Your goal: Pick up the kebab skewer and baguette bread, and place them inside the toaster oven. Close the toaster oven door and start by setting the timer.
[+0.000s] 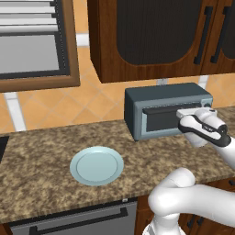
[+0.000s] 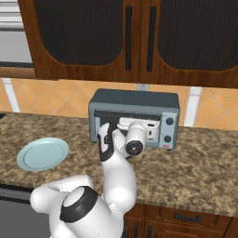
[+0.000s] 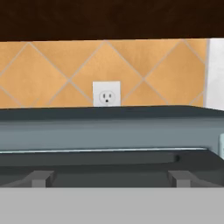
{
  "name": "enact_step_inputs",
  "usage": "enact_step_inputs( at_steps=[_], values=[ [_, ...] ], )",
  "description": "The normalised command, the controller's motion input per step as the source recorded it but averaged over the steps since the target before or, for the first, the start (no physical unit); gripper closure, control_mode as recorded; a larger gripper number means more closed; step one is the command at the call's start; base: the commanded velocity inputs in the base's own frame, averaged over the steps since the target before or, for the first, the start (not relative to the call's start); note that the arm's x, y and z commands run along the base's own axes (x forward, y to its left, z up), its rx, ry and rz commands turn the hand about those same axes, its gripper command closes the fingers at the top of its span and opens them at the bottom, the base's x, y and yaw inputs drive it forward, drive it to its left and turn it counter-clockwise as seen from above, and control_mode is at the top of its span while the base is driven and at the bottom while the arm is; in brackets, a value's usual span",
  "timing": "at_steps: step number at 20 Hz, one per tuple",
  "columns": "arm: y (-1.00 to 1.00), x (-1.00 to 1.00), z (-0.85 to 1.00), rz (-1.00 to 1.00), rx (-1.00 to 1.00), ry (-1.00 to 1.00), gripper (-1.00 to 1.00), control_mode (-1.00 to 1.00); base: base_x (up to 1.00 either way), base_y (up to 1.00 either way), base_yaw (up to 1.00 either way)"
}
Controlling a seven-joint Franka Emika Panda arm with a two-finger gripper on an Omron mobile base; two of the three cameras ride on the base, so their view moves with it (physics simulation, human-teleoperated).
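While the white arm reaches forward over the granite counter (image 1: 41,156), its gripper (image 1: 186,112) sits right at the front of the toaster oven (image 1: 156,98), level with the dark bar handle (image 3: 109,168) of the toaster oven door (image 2: 108,122). From the left base view the oven stands at about 2 o'clock on the counter, against the orange tiled wall (image 1: 82,101), and the hand covers the right part of its front. From the right base view the same oven stands at 12 o'clock, with the wrist in front of the door and two black knobs (image 2: 169,122) showing at the oven's right side. The door looks upright and shut. The jaws stand wide apart with nothing between them; the hand view looks across the oven's blue-grey top edge and the gripper's own two dark fingers. Whether the fingers touch the handle cannot be told.

Above the oven, at 12 o'clock in the hand view, a white wall outlet (image 3: 106,94) sits on the tiles. Dark wooden cabinets (image 2: 139,37) hang overhead.

A pale blue plate (image 1: 97,165) rests on the counter at about 7 o'clock from the oven in the left base view, well apart from it.
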Motion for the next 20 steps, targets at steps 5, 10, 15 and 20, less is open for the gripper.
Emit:
enact_step_inputs(
  at_steps=[5,10,15,20],
  values=[
    [0.09,0.11,0.0,0.0,0.0,0.02,-1.0,-1.0,0.0,0.0,0.0],
    [-0.28,-0.17,-0.06,0.0,0.0,0.01,-1.0,-1.0,0.0,0.0,0.0],
    [-0.63,-0.28,0.0,-0.01,0.0,0.0,-1.0,-1.0,0.0,0.0,0.0],
    [-0.65,-0.3,-0.14,0.0,0.0,0.0,-1.0,-1.0,0.0,0.0,0.0]
  ],
)
